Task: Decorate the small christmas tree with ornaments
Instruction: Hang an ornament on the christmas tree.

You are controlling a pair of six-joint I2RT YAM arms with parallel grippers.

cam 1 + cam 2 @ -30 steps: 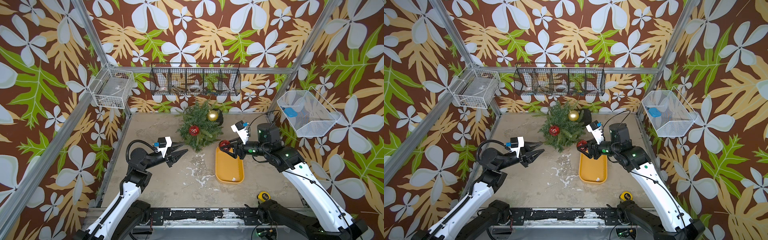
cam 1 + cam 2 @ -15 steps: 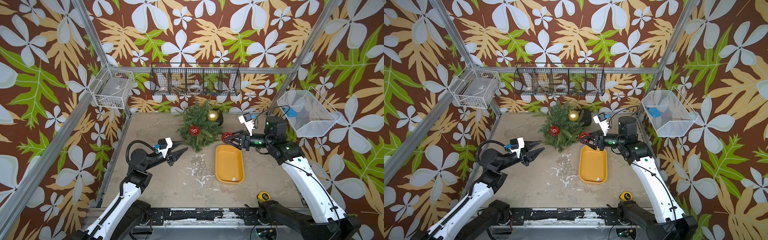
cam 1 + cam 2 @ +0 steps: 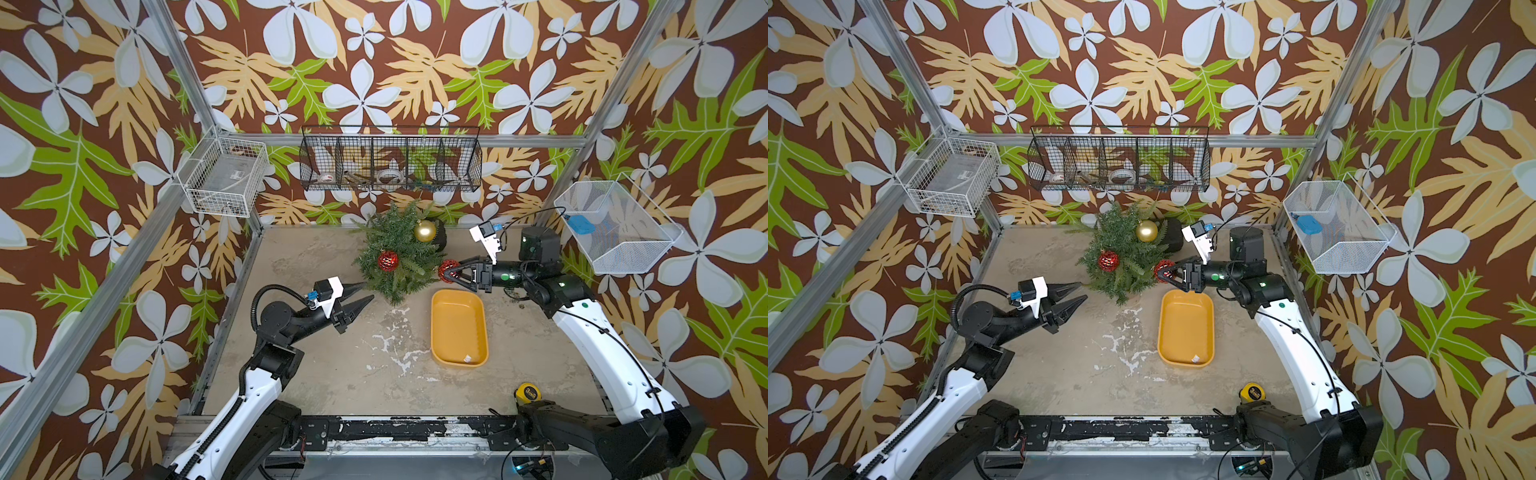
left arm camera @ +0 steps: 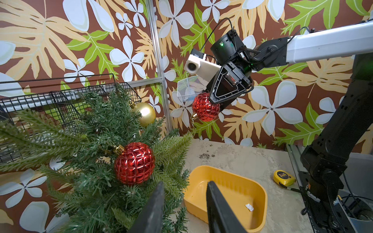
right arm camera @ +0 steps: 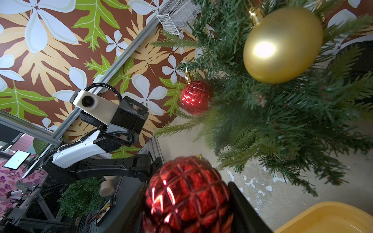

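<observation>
Right gripper (image 3: 449,271) is clamped on a faceted red ornament (image 4: 205,110), held just beside the small christmas tree (image 3: 397,253) on the flank facing the right arm. The cap points down and toward the tree, and the loop dangles just above an outer branch tip. Judged next step: ease the loop onto that tip. Gold ornament (image 3: 425,231) and second red ornament (image 3: 387,260) already hang on the tree. Left gripper (image 3: 368,291), jaws parted and empty, sits at the tree's opposite flank, so the right arm is nearer.

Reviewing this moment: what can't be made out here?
- Pot: mostly hidden by the tree in both top views.
- Held red ball: blurred, cut off by the frame edge, right wrist view.
- Black basket contents: too small behind mesh, top views.
- Scrap in tray: too small to identify.
</observation>
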